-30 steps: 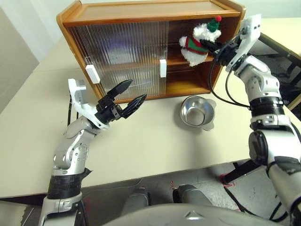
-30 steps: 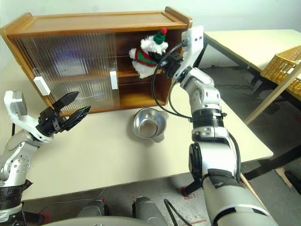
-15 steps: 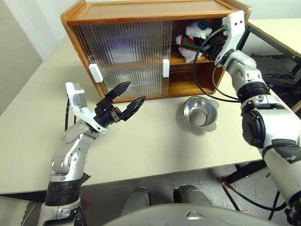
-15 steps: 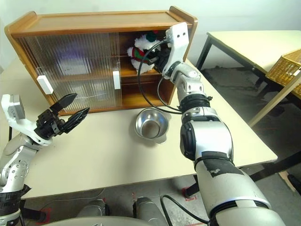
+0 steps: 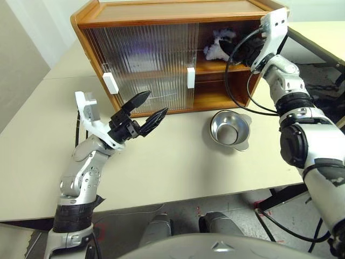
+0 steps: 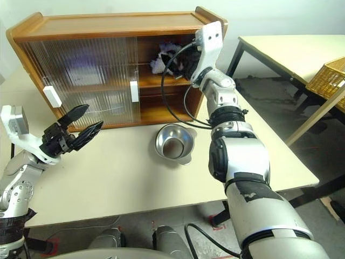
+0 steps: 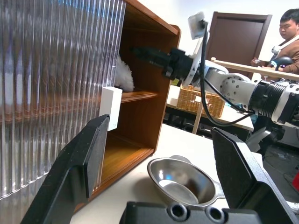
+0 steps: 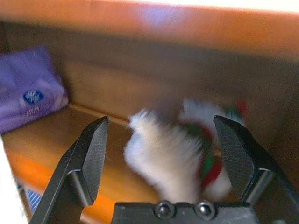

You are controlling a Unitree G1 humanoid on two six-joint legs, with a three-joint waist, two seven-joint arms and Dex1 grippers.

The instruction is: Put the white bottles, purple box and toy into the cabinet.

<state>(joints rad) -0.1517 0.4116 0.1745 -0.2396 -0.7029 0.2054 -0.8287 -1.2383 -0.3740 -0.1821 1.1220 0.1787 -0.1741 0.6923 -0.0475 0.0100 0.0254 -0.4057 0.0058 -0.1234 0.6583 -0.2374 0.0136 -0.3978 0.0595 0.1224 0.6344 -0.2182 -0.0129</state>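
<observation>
From here I see my right gripper (image 8: pixel 159 154) reaching into the open right half of the wide honey-brown wooden cabinet (image 5: pixel 161 13), its two black fingers spread wide with nothing between them. The small white plush toy with the red-and-green sweater (image 8: pixel 175 154) lies on the inner shelf just past those fingers, free of them and blurred in the right wrist view. Farther along the same shelf, the soft lavender-and-white tissue pack with the blue round logo (image 8: pixel 28 100) rests against the back wall. My left gripper (image 5: pixel 145 108) hovers over the cream table (image 5: pixel 178 162) in front of the ribbed translucent sliding doors (image 5: pixel 143 65), jaws wide apart and empty. A round steel bowl (image 5: pixel 230 129) sits on the table below the open compartment. In the left wrist view, a person (image 7: pixel 280 39) stands in the background.
</observation>
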